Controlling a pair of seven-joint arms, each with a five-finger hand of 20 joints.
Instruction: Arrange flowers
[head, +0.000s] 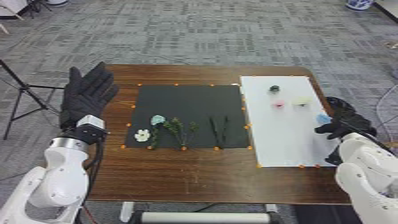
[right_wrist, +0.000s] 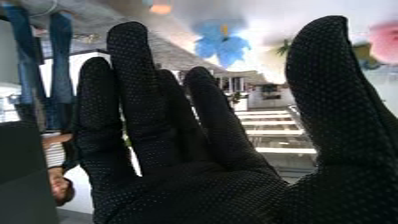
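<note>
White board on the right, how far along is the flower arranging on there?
Partway, if the white board is the goal. Apparently done: the pink flower, pale yellow flower, blue flower and dark green piece are on it. In hand: nothing; the right hand is open beside the blue flower. Probably left: the white flower, pale blue flower and stems on the black mat.

Right wrist view cuts off the pink flower (right_wrist: 386, 44) — also blurred.
</note>
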